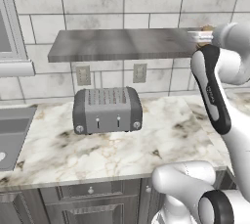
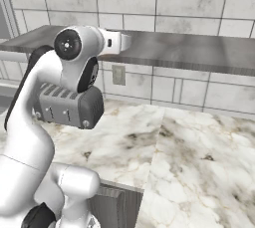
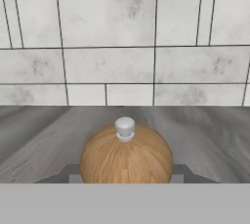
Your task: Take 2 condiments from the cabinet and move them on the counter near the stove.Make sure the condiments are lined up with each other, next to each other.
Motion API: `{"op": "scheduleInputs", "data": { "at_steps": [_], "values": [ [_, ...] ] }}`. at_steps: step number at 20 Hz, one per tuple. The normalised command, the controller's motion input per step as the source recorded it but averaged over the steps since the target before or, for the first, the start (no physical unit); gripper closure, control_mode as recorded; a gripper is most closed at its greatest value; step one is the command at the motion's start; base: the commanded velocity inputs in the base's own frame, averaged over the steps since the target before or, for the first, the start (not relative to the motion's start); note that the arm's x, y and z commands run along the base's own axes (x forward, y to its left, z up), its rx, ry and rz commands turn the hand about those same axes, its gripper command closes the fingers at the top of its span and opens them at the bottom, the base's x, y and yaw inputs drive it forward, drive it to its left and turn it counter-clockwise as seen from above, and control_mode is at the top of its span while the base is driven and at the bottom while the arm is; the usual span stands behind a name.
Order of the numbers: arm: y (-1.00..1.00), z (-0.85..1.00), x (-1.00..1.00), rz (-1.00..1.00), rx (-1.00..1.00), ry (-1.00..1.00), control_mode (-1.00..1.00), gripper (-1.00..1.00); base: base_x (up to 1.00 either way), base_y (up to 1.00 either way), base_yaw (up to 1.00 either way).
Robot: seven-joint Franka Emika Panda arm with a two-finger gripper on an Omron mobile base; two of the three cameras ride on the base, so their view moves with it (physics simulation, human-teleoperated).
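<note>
Up high, white two-finger gripper (image 1: 204,35) reaches onto long flat grey metal-look shelf (image 1: 122,44), jaws part-closed on either side of brown wooden knob-topped shaker (image 3: 126,155), apparently gripping it. Shaker sits around shelf's middle, near tiled wall. Grey four-slot toaster (image 1: 107,110) stands below on white-beige marble counter (image 1: 161,140). Risk, as judged: rounded wooden body may slip from narrow fingertips on lift-off; a low pull-out could drag it along the shelf and tip it
</note>
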Motion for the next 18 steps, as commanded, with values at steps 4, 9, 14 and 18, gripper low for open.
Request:
{"op": "scheduleInputs", "data": {
  "at_steps": [4,9,14,18],
  "values": [
    [0.06,0.02,-0.56,0.0,0.0,0.0,-1.0,1.0,0.0,0.0,0.0],
    [0.09,0.02,-0.54,0.0,0.0,0.0,-1.0,1.0,0.0,0.0,0.0],
    [0.11,0.0,-0.48,0.0,0.0,0.0,-1.0,1.0,0.0,0.0,0.0],
    [0.12,0.0,-0.44,0.0,0.0,0.0,-1.0,1.0,0.0,0.0,0.0]
  ]
}}
